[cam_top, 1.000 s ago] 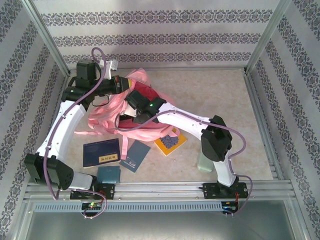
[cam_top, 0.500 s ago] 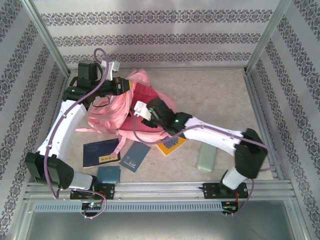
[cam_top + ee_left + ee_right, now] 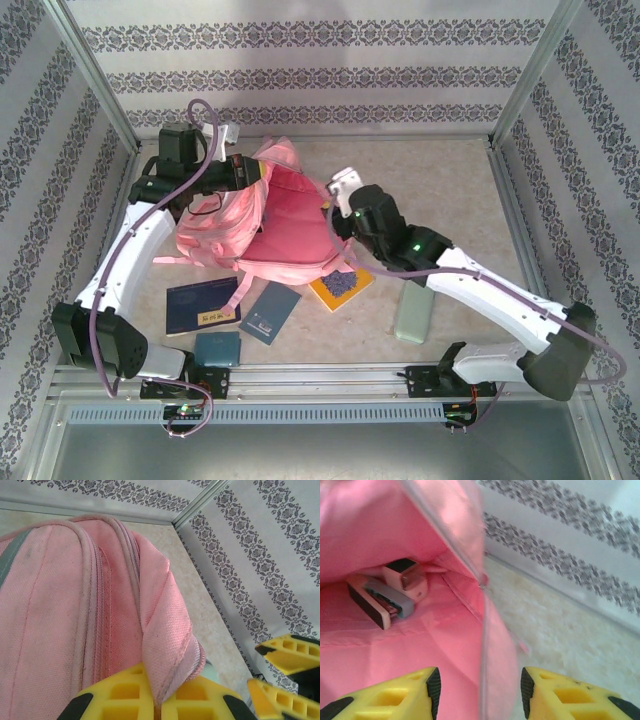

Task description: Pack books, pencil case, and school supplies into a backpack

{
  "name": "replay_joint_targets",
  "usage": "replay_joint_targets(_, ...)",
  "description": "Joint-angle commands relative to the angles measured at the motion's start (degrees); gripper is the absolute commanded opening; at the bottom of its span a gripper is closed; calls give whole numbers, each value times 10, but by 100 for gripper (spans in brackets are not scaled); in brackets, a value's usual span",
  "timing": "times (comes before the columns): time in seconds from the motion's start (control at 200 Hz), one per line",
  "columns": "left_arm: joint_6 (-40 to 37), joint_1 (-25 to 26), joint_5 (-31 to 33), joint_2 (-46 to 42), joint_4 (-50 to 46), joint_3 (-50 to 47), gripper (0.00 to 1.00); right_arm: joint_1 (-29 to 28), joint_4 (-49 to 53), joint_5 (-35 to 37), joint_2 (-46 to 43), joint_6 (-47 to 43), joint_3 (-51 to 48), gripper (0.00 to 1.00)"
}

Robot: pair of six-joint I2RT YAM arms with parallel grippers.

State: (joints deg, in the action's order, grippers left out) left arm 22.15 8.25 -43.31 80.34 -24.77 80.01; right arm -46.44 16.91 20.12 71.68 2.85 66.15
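Seen from above, a pink backpack (image 3: 285, 215) lies open, left of centre on the counter (image 3: 440, 190). The left pincer (image 3: 159, 700) is clamped on its rim at 11 o'clock. The right pincer (image 3: 480, 695) hovers at 2 o'clock with jaws apart (the zipper edge runs between them, ungripped). A stapler (image 3: 385, 597) lies inside. Books (image 3: 203, 305) sit at the bag's 6 o'clock, and the pencil case (image 3: 412, 315) at 4. The bag looks soft and floppy, so the stitched rim is probably the best place to grip it.
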Motion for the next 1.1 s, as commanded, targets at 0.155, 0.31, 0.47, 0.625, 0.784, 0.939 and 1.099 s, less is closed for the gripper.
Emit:
replay_joint_targets(0.155,45,3,26,-42,99,-30,0,94,257,-37,-27,282,-39,80)
replay_joint_targets(0.31,31,3,34,-63,89,-44,0,158,343,-2,-52,409,-124,98)
replay_joint_targets(0.47,31,3,26,-66,92,-52,0,222,356,-18,-81,473,-213,98)
replay_joint_targets(0.625,34,3,23,-68,99,-57,0,250,355,-30,-77,483,-248,98)
replay_joint_targets(0.784,32,3,23,-72,96,-57,0,260,314,-93,-57,452,-273,98)
replay_joint_targets(0.939,31,3,22,-73,94,-58,0,254,271,-157,-26,425,-283,98)
replay_joint_targets(1.099,33,3,19,-70,96,-59,0,246,260,-160,-13,425,-289,98)
